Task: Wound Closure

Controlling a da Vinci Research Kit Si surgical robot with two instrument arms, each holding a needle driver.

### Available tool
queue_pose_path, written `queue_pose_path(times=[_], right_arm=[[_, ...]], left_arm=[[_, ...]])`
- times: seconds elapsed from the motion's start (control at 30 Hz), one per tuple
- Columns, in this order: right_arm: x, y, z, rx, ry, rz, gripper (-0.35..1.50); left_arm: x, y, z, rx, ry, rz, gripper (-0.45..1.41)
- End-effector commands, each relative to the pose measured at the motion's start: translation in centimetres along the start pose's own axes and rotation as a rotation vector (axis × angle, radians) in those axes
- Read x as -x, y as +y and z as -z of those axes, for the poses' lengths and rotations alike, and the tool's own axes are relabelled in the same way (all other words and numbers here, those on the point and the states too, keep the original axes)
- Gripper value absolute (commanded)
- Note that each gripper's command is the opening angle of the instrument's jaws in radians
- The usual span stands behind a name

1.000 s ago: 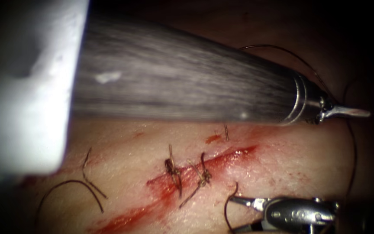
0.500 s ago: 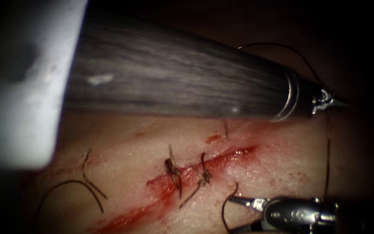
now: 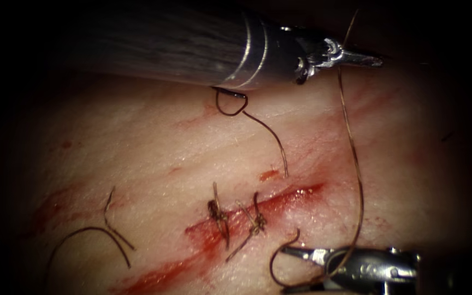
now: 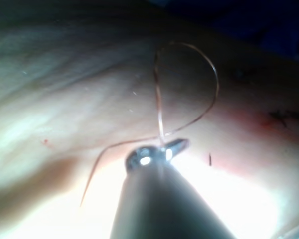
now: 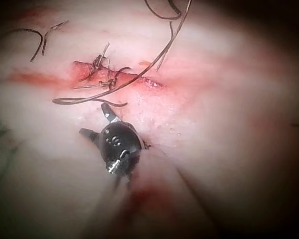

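The left tool (image 3: 356, 56), jaws clenched on the thread (image 3: 353, 158), sits above and right of the cut (image 3: 258, 216). From it the thread runs almost vertically down to the right tool (image 3: 301, 270), whose jaws stand released and hold nothing. A dark curved piece, likely the needle (image 3: 279, 265), lies free on the tissue (image 3: 137, 164) just below the left tool. Counted: 2 tools, 2 knotted stitches (image 3: 236, 218), 1 cut.
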Motion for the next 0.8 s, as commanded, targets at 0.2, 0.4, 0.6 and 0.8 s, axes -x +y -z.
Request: queue_pose_path(times=[0.2,0.4,0.6,0.8], right_arm=[[-0.24,0.02,0.08,-0.020,0.036,-0.011,1.30],[-0.31,0.21,0.26,0.101,0.014,-0.003,1.46],[-0.16,0.21,0.50,0.025,-0.117,0.008,1.40],[-0.18,0.46,0.52,0.032,-0.145,0.012,1.31]], left_arm=[[0.07,-0.27,0.05,-0.024,0.009,-0.043,-0.45],[0.09,-0.38,0.19,-0.030,0.017,-0.049,-0.45],[0.02,-0.38,0.37,-0.043,0.025,-0.040,-0.45],[0.04,-0.35,0.41,-0.054,0.032,-0.037,-0.45]])
